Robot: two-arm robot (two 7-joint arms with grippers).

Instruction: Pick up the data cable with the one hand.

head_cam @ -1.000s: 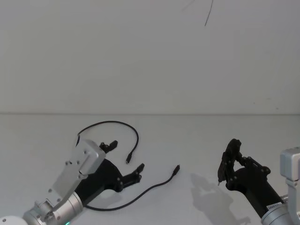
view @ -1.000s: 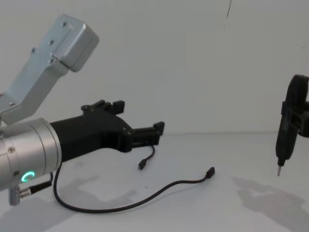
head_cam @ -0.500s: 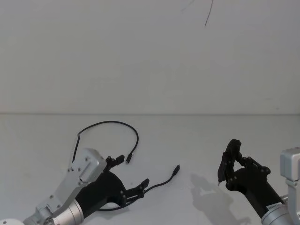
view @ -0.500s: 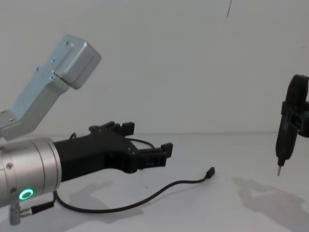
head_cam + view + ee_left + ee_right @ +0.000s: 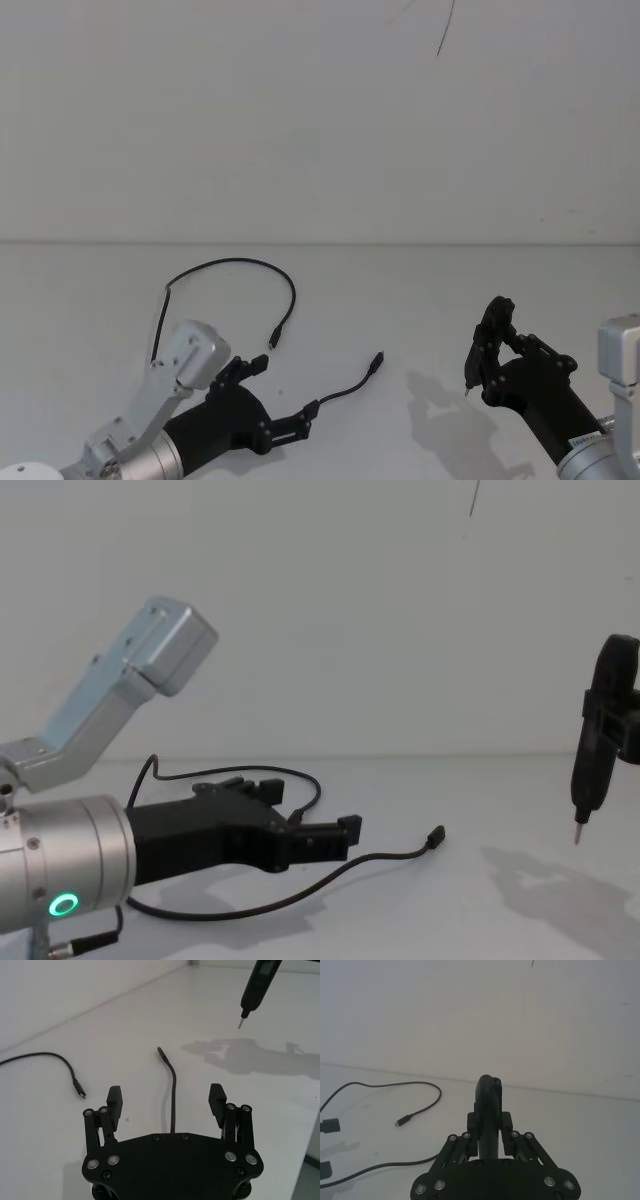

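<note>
Shifted over the last second: black angular plastic two-fingered left gripper [image 5: 285, 388] [image 5: 165, 1092] [image 5: 315, 810], on its thick silver arm with green light ring, drawn back and lowered along the long thin black data cable [image 5: 240, 262] [image 5: 174, 1095] [image 5: 390, 858] [image 5: 427, 1105]. Now low over the cable's near stretch, just short of the plug at that end. Fingers spread wide, one to either side of that stretch, nothing held; contact with the cord not evident. Cable lay unchanged: slack on the white tabletop [image 5: 420, 290], second plug at the end of the curved run beyond the near stretch. Right gripper [image 5: 500, 355] [image 5: 490, 1125] well apart from the cable, past the near plug, clamped on a slim dark pen-like tool [image 5: 487, 335] [image 5: 600, 740] [image 5: 257, 982], metal tip down, clear of the surface.
</note>
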